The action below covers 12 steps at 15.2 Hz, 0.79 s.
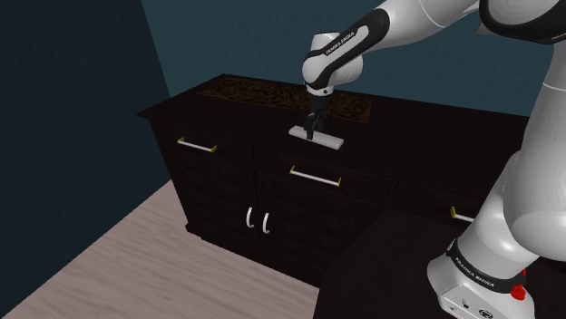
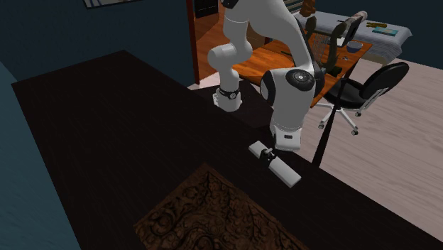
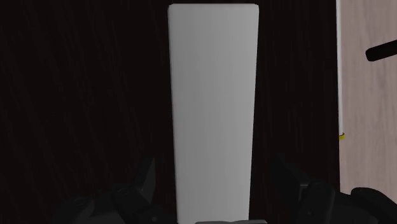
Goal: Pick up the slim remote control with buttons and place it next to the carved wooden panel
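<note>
A dark sideboard (image 1: 435, 127) carries 2 things on its top. A carved panel (image 1: 254, 91) lies flat toward the wall, and a plain white remote (image 1: 334, 141) lies flat too, near the panel but apart from it, at its 5 o'clock in the shoulder view.

The remote (image 1: 317, 137) is a slim, plain pale-grey slab lying flat at the centre of the shoulder view on the dark worktop (image 1: 426, 127). The carved panel (image 1: 263, 92), dark brown, lies flat at upper centre, near the remote but apart from it.
</note>
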### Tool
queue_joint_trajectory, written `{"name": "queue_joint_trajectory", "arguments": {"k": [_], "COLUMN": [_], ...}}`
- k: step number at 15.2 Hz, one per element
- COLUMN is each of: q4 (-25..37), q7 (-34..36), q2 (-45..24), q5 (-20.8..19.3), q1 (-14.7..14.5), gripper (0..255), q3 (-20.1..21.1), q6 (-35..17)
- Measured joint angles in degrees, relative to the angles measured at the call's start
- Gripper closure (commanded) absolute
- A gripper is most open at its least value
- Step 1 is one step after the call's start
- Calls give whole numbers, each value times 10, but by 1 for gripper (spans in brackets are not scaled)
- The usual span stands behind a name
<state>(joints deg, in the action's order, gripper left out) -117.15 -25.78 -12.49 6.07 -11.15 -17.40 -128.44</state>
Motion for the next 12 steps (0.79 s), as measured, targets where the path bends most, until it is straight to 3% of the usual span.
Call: {"name": "queue_joint_trajectory", "arguments": {"k": [3, 8, 12], "q4": [0, 30, 31], "q7": [0, 10, 11], "q2": [0, 31, 36], "q5": [0, -14, -16], "q1": [0, -2, -3], "gripper": [0, 0, 0], "q3": [0, -4, -4], "q6": [0, 58, 65]}}
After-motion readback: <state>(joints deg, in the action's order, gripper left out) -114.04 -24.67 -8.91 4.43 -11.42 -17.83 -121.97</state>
